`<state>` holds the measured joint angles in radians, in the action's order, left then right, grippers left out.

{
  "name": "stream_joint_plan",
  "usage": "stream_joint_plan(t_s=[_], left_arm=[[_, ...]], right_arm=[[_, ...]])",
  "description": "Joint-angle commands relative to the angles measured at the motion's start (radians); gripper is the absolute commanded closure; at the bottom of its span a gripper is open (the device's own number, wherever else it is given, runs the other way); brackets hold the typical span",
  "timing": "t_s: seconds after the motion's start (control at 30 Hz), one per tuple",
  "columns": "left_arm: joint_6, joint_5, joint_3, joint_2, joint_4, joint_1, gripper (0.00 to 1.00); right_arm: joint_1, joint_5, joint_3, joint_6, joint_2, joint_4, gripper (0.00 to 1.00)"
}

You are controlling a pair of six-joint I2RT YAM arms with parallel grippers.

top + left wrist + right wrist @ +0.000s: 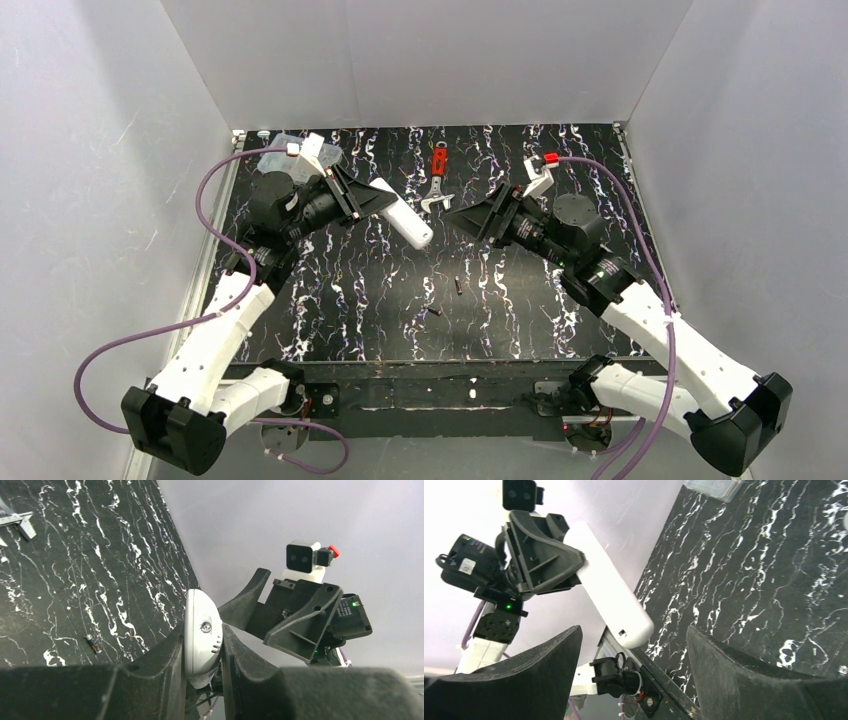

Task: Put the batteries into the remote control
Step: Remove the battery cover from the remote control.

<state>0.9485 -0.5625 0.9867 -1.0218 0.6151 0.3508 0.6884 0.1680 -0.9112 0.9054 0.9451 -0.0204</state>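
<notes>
I have the black marbled table [330,300] in view, with both arms raised over its far half. My left gripper [378,203] is pinching one end of the remote control [412,228], so the white handset sticks out to the right, held off the surface and angled toward the near side. My right gripper [455,215] faces it from the right with its jaws spread wide and nothing between them, its tips close to the remote's free end but apart from it. A clear box [280,150] sits in the far left corner, partly hidden by the left arm. The red-handled wrench [437,180] lies flat at the far middle. One battery [457,286] lies loose near the table's middle, and the other battery [434,311] lies just nearer and to its left, not touching it
</notes>
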Motion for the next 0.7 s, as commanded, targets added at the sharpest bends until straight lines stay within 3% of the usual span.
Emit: stream_joint_plan(t_s=[0.0,0.1,0.3,0.43,0.67], left_arm=[[-0.034,0.029,0.061,0.020,-0.041,0.002,1.00],[-0.069,0.062,0.156,0.004,-0.282,0.002,1.00],[-0.069,0.061,0.226,-0.020,-0.463,0.002,1.00],[-0.061,0.048,0.225,-0.032,-0.501,0.002,1.00],[-0.054,0.044,0.215,-0.034,-0.522,0.002,1.00]], right_arm=[[-0.003,0.101,-0.030,0.008,0.026,-0.131,0.16],[-0.001,0.163,-0.101,-0.208,0.066,-0.068,0.16],[0.000,0.229,-0.213,-0.624,0.129,0.096,0.15],[0.001,0.308,-0.270,-0.668,0.165,0.116,0.14],[0.056,0.315,-0.318,-0.609,0.259,0.097,0.13]])
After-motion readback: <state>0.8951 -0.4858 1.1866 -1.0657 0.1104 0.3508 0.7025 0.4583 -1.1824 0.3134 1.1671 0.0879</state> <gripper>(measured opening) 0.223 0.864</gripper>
